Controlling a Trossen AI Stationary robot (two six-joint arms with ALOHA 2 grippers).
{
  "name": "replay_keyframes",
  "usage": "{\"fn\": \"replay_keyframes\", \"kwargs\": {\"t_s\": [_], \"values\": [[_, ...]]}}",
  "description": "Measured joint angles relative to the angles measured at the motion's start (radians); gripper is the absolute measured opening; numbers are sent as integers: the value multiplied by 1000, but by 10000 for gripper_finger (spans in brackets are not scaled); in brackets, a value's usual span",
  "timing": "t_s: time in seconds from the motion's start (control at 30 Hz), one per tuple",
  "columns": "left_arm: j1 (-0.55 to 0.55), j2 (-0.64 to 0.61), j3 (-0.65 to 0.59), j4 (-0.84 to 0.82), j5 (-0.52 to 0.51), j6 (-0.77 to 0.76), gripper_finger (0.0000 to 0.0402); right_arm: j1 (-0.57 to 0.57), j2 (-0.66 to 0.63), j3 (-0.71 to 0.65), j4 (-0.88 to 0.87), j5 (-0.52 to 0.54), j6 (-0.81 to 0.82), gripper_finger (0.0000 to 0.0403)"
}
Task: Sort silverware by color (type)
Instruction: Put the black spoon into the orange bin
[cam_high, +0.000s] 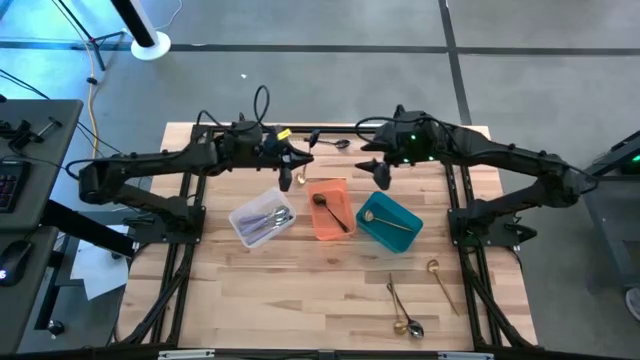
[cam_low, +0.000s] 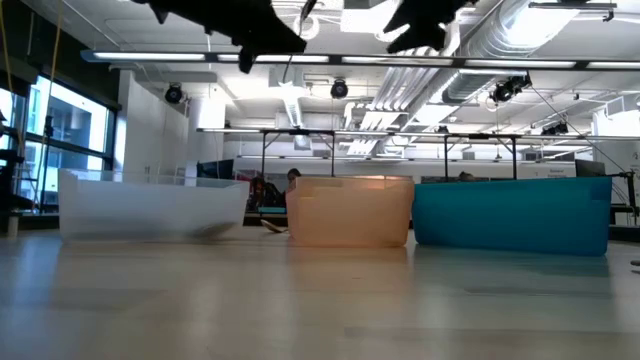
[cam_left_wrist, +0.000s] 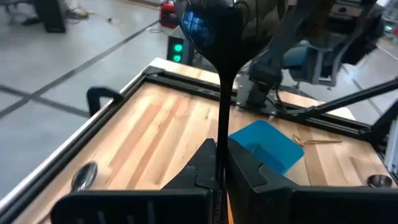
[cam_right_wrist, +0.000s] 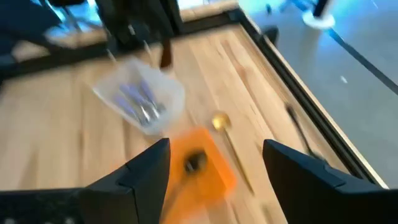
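A black spoon (cam_left_wrist: 219, 37) stands upright between the closed fingers of the left gripper (cam_high: 290, 165), bowl end up, held above the far part of the table (cam_high: 300, 300) just behind the orange bin (cam_high: 330, 210); in the orange bin lies another dark spoon (cam_high: 330, 210), in the clear bin (cam_high: 262, 220) to its left several silver pieces (cam_high: 270, 224), and in the teal bin (cam_high: 390, 220) to its right a gold piece (cam_high: 392, 223); loose silverware lies elsewhere on the wood: a gold spoon (cam_high: 441, 280) near the right front, a dark and a gold spoon (cam_high: 402, 310) close together near the front edge, a dark piece (cam_high: 335, 144) at the far edge between the arms, and a gold one (cam_right_wrist: 227, 134) just beside the orange bin; the right gripper (cam_high: 382, 178) hangs above the table behind the teal bin, its fingers spread wide with nothing between them; in the low view the three bins stand in a row, both grippers high above them.
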Motion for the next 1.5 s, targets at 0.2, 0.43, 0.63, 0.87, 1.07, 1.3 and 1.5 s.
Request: {"fn": "replay_keyframes", "kwargs": {"t_s": [0.2, 0.43, 0.63, 0.87, 1.07, 1.3, 1.5], "values": [[-36, -27, -90, 78, -32, -90, 1, 0, -38, 0, -172, 52, 11, 242], [-97, -24, -138, 156, -100, -125, 1, 1, -52, 0, -190, 50, 12, 242], [-107, -76, -195, 226, -107, -160, 1, 12, -129, -126, -37, 39, 49, 242], [-107, -169, -227, 238, -164, -132, 1, 23, -358, -464, 309, -50, 271, 242], [-104, -161, -227, 313, -174, -66, 3, 23, -420, -600, 708, 7, 217, 242], [-104, -125, -228, 314, -169, -75, 5, 23, -367, -609, 829, 32, 35, 242], [-105, -118, -228, 312, -165, -41, 6, 23, -343, -608, 833, 20, 20, 242]]}}
